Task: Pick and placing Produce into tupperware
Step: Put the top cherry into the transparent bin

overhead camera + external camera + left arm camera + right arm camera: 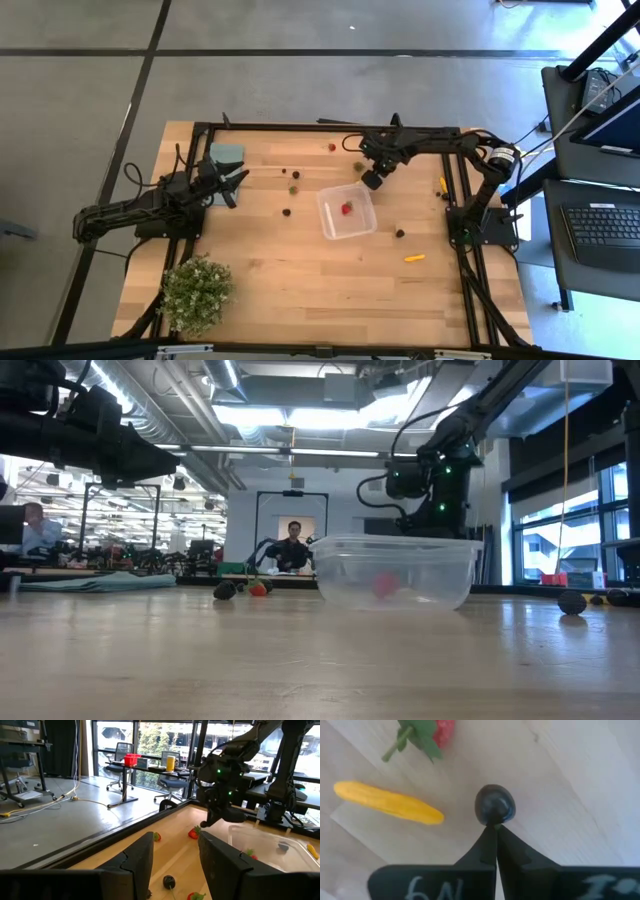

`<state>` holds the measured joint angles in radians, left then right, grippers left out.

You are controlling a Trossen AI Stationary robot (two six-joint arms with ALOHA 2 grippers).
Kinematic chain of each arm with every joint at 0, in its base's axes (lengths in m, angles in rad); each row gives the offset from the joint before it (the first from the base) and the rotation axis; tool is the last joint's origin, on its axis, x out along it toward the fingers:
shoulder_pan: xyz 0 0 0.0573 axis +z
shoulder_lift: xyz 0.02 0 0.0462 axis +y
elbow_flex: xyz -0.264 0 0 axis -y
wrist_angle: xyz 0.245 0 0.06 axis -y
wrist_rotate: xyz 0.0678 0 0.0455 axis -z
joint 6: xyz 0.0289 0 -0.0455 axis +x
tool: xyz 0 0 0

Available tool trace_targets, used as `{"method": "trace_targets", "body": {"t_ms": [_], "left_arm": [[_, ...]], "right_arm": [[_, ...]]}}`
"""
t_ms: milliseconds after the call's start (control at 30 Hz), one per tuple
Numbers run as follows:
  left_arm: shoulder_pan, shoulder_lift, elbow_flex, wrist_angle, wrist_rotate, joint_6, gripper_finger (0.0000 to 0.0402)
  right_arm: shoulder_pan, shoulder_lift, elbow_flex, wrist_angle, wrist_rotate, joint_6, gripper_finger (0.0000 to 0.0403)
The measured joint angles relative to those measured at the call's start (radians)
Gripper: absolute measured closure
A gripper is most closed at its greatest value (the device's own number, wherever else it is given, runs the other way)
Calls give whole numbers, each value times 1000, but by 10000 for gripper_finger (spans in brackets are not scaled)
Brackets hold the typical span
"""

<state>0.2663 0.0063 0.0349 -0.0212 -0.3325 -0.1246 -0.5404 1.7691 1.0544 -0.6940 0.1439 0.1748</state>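
The clear tupperware stands mid-table with a red piece inside. Loose produce lies on the wood around it: a dark piece, a green one, a red one and a yellow one. My right gripper hangs just beyond the tupperware's far right corner, pointing down, shut. In the right wrist view a dark round piece sits right at its fingertips, beside a yellow piece and a red, leafy one. My left gripper waits at the far left, level and open. My right gripper's shut fingertips meet from above right at the edge of the dark round piece. I cannot tell whether they touch it or whether it lies on the wood beneath them.
A bushy potted plant stands at the near left corner. A flat teal rectangle lies at the far left, behind my left gripper. Black frame rails run along the table's far, left and right edges. Bare wood stretches along the near side.
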Motion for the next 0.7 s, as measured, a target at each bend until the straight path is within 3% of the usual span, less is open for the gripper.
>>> {"method": "trace_targets", "body": {"t_ms": [367,700], "left_arm": [[0,0,0,0,0,0,253],[0,0,0,0,0,0,253]], "right_arm": [[29,-22,195,-255,-1,-45,402],[228,-55,456,-356,-111,-175,402]]}}
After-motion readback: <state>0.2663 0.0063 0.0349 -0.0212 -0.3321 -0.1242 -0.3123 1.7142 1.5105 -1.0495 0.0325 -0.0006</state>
